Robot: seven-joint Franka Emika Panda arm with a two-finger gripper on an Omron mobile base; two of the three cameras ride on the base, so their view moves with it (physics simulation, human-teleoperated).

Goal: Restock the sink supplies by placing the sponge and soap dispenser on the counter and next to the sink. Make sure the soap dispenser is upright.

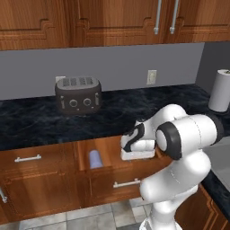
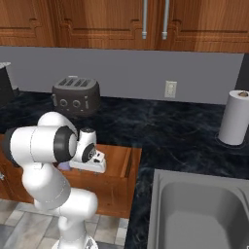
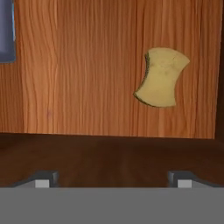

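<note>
The desk (image 1: 126, 112), a long black stone worktop, ran along the wall above brown cabinets, with the grey sink (image 2: 160, 194) let into it at the right of the right base view. A dark toaster (image 1: 78, 95) stood on the desk by the wall, and a white paper towel roll (image 2: 234, 117) stood on the desk beyond the sink. Below the desk a wooden drawer (image 2: 127, 163) stood pulled out, and the white arm reached down over it.

Both of the task's things lay inside that drawer, well apart from the sink. The soap dispenser (image 1: 95, 159), a pale lavender bottle, lay toward the left side of the drawer in the left base view. The yellow sponge (image 3: 162, 77) lay flat on the drawer floor, apart from the bottle, ahead of the hand and to the right of its centre line in the hand view.

The gripper (image 3: 113, 178) hung over the drawer with its fingers spread wide and nothing between them.

The step in hand looked like the approach to the first pick, most likely the sponge. The next move would call for shifting the hand sideways until the sponge sat between the fingers, then lowering and closing on it. Neither thing had yet reached the desk.
</note>
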